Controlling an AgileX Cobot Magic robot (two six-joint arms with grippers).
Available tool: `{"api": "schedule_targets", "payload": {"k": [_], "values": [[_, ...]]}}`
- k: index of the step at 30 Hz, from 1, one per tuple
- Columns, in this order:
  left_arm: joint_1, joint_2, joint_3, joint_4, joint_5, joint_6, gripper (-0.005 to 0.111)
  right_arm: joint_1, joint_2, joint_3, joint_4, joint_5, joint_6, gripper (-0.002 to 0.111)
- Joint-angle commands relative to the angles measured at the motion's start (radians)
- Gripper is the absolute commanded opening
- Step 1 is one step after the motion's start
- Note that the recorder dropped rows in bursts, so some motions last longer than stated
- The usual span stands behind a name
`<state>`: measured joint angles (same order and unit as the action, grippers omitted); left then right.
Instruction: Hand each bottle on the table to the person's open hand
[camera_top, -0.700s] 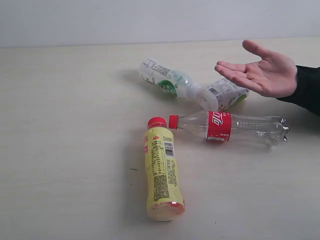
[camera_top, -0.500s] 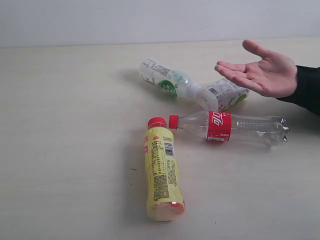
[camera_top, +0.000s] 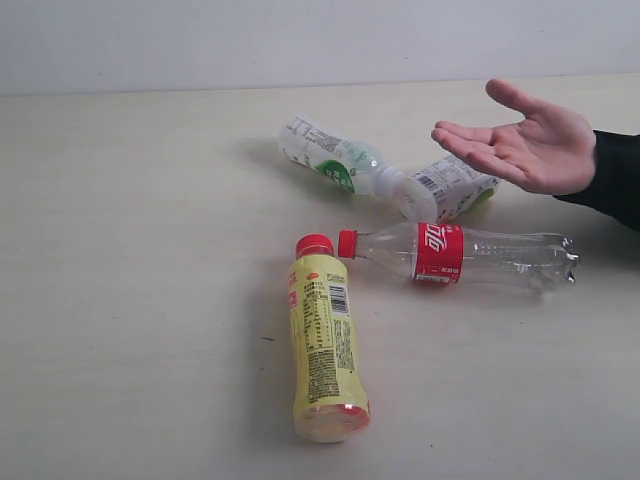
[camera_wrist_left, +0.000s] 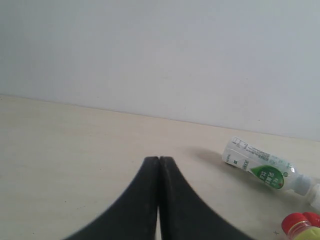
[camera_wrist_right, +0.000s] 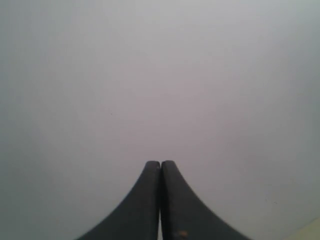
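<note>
Lying flat on the pale surface (camera_top: 130, 250), four bottles wait while an open hand (camera_top: 530, 145) hovers palm-up at the far right. The yellow bottle (camera_top: 325, 345), nearest of all, runs near-to-far with its red cap at the far end. The red-label bottle (camera_top: 460, 255) lies crosswise just right of that cap, with one green-label bottle (camera_top: 335, 160) and a second green-label bottle (camera_top: 455, 187) beyond. The left fingers (camera_wrist_left: 150, 180) are pressed together and empty, the bottles ahead and well apart. The right fingers (camera_wrist_right: 150, 185), likewise pressed together, face only blank wall, so the left pair looks better placed.
</note>
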<state>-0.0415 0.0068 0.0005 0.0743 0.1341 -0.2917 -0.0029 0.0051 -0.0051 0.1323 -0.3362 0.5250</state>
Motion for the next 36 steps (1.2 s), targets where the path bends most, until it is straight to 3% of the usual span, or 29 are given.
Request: {"api": "schedule_targets", "payload": {"k": [1, 4, 10, 12, 15, 21, 26, 32, 36], "values": [[0.001, -0.007, 0.000, 0.005, 0.000, 0.000, 0.002, -0.003, -0.001, 0.005, -0.017, -0.123, 0.094, 0.000], [0.001, -0.007, 0.000, 0.005, 0.000, 0.000, 0.002, -0.003, 0.084, -0.077, -0.268, -0.085, 0.227, 0.000], [0.001, -0.007, 0.000, 0.005, 0.000, 0.000, 0.002, -0.003, 0.401, -0.367, -1.077, -0.071, 0.820, 0.000], [0.001, -0.007, 0.000, 0.005, 0.000, 0.000, 0.002, -0.003, 0.518, -0.469, -1.354, -0.137, 1.040, 0.000], [0.001, -0.007, 0.000, 0.005, 0.000, 0.000, 0.002, -0.003, 0.678, -0.594, -1.625, -0.318, 1.276, 0.000], [0.001, -0.007, 0.000, 0.005, 0.000, 0.000, 0.002, 0.007, 0.953, -0.768, -1.877, -0.549, 1.465, 0.000], [0.001, -0.007, 0.000, 0.005, 0.000, 0.000, 0.002, 0.078, 1.075, -0.840, -1.877, -0.600, 1.479, 0.000], [0.001, -0.007, 0.000, 0.005, 0.000, 0.000, 0.002, 0.114, 1.147, -0.909, -1.877, -0.544, 1.286, 0.000], [0.001, -0.007, 0.000, 0.005, 0.000, 0.000, 0.002, 0.114, 1.153, -0.930, -1.877, -0.412, 1.135, 0.000]]}}
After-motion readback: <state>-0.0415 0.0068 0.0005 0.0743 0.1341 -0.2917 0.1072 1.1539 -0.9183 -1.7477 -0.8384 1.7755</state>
